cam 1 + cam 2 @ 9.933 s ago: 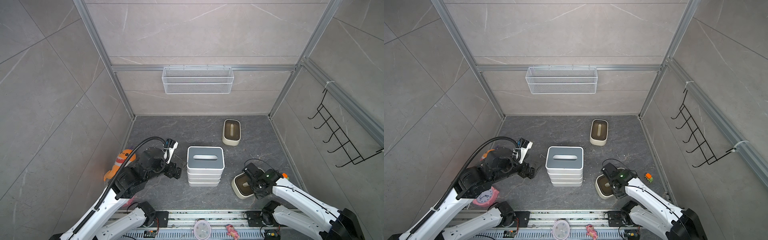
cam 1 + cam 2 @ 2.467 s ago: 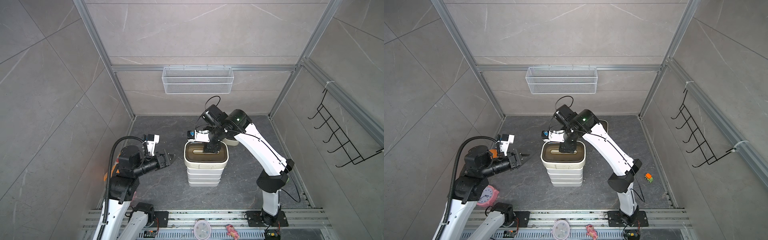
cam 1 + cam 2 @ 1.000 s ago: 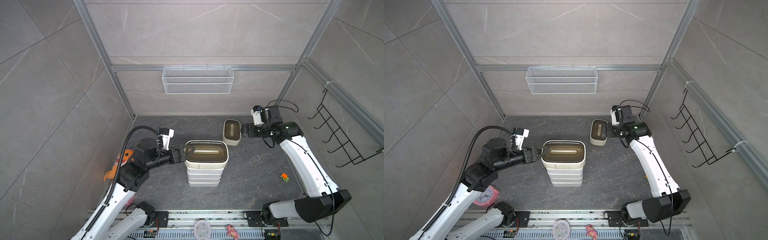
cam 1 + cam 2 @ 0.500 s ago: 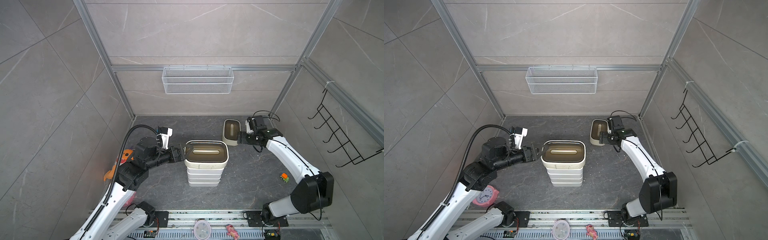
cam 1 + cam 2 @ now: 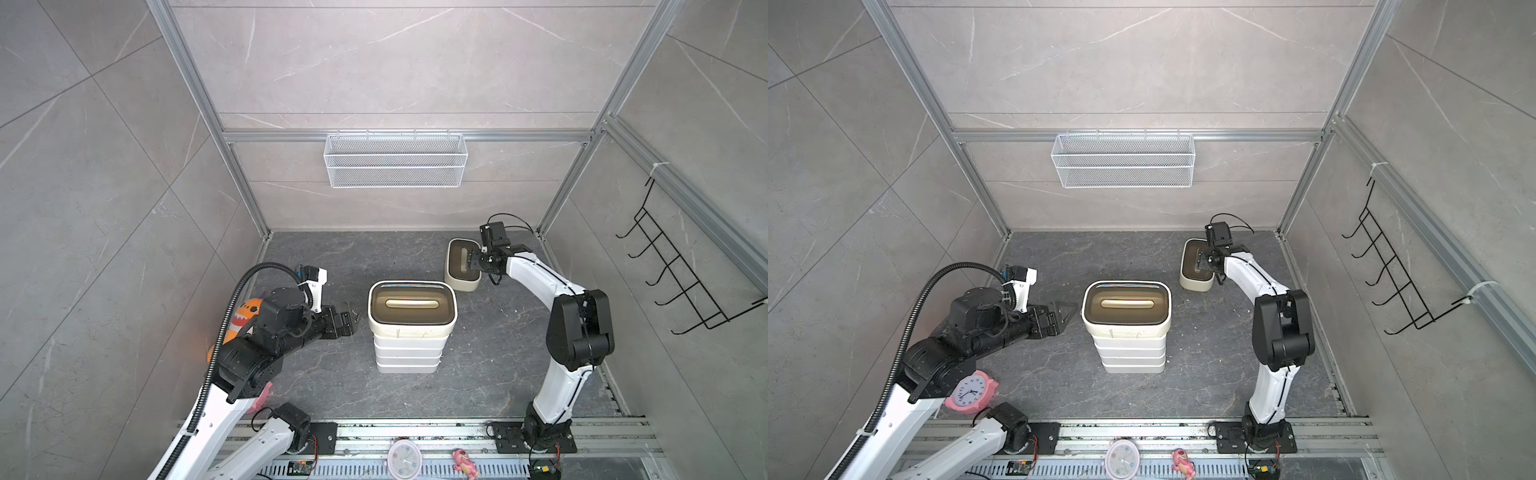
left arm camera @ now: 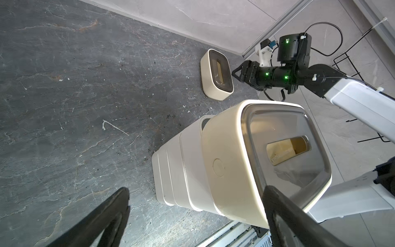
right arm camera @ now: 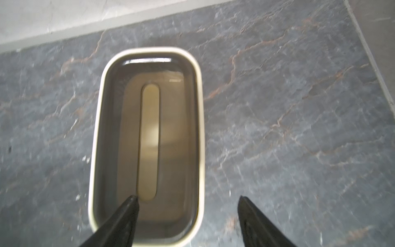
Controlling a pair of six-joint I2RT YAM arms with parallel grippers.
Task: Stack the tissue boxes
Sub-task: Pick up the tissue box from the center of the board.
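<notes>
The loose box (image 5: 462, 266), cream with a dark lid, sits on the floor (image 5: 332, 382) toward the upper right of centre in both top views, well apart from the pile (image 5: 409, 345) at mid-frame. That pile is white boxes with a matching cream one on top, and I see no other box lying about, so I take this as the last pick.

My right gripper (image 5: 471, 259) is over the near end of the loose box. In the right wrist view its jaws are apart: one finger (image 7: 128, 211) points at the end of the slot (image 7: 149, 141), the other hangs outside the rim over bare floor (so one long wall lies between them, not yet pinched).

My left gripper (image 5: 348, 322) waits just left of the pile, spread wide and holding nothing.

Next I need to close on that wall firmly, lift straight up, turn the box to match the pile and set it squarely on top.
</notes>
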